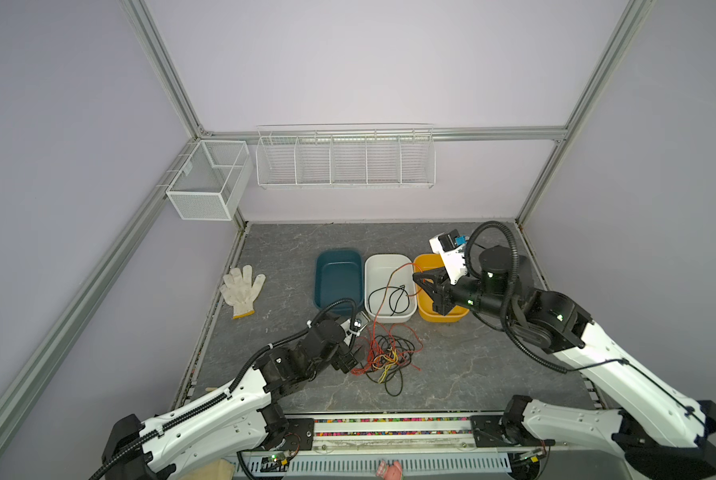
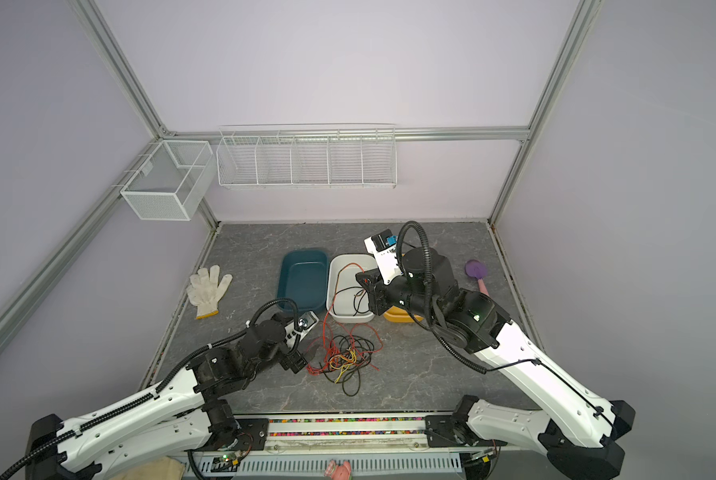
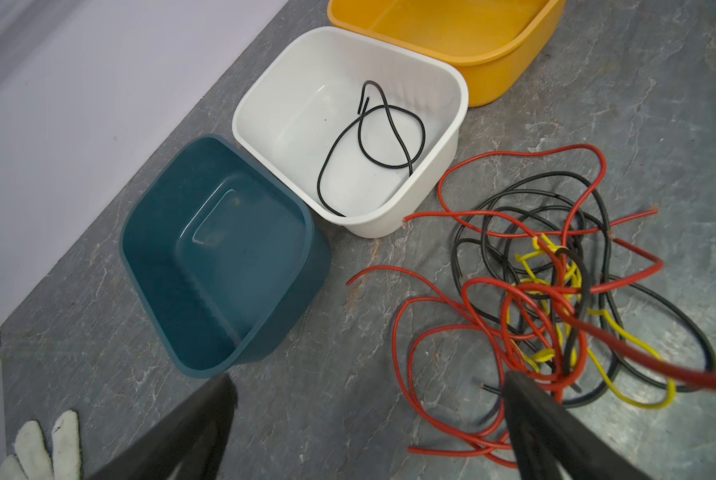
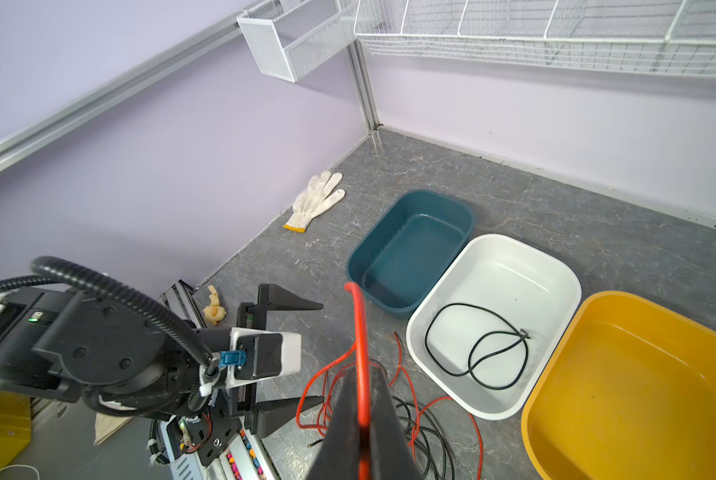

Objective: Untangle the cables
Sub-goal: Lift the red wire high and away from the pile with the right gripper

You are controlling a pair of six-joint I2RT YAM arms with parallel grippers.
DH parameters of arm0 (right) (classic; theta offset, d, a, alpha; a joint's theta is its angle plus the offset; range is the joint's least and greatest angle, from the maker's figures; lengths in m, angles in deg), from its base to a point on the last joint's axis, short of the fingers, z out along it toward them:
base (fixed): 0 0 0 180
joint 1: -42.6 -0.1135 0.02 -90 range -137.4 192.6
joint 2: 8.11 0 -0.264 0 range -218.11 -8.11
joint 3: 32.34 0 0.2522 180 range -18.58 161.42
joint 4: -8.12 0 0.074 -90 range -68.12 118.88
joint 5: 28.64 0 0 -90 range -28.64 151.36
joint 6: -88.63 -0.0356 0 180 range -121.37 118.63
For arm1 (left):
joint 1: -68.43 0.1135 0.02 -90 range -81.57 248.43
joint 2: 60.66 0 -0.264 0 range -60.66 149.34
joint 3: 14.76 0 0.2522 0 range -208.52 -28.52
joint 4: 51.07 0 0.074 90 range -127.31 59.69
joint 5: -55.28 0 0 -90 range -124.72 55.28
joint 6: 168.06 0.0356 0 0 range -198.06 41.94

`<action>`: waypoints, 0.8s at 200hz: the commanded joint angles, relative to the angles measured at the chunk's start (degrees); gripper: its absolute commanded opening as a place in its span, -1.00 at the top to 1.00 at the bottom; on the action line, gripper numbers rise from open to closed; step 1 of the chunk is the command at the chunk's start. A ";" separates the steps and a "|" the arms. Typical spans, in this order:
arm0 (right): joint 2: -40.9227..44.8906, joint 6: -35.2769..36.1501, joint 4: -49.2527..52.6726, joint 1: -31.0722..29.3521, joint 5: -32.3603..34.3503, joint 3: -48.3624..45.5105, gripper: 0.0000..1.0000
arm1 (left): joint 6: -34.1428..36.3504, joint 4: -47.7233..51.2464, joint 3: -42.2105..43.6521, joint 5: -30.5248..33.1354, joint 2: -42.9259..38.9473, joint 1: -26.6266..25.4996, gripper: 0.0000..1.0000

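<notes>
- Right hand [image 4: 360,386] is clenching one red cable [image 4: 361,328]. I am holding it raised about where the white bin [image 1: 389,318] meets the yellow bin [image 1: 441,318], as best I can judge.
- From that grip the red cable is running down across the white bin's near rim toward the robot's base. Its lower part is disappearing into the tangle of cables [image 1: 385,357] lying on the tabletop [image 1: 472,365] in front of the bins. Its long axis is therefore pointing from my right hand back to the heap, roughly front to back.
- Left hand [image 1: 355,358] is hanging released, fingers spread, low and just beside the heap on its left. It is much the nearer of the two to the tangle. I am judging it the one to pin or part the red, black and yellow loops while the right draws its strand free.
- Going outward to the containers, the white bin is holding a single black cable [image 3: 372,137], loosely looped. The teal bin [image 3: 298,307] and the yellow bin are showing nothing inside.
</notes>
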 commanded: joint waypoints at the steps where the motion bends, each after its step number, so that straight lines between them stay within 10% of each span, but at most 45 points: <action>1: 0.43 1.38 0.69 -0.49 -0.12 2.93 0.87 | 1.18 -0.23 0.60 0.18 0.16 -0.42 -0.99; 160: -0.30 2.97 2.76 -0.68 10.05 17.65 0.87 | 1.51 -0.27 0.87 1.79 -0.15 -0.86 -0.99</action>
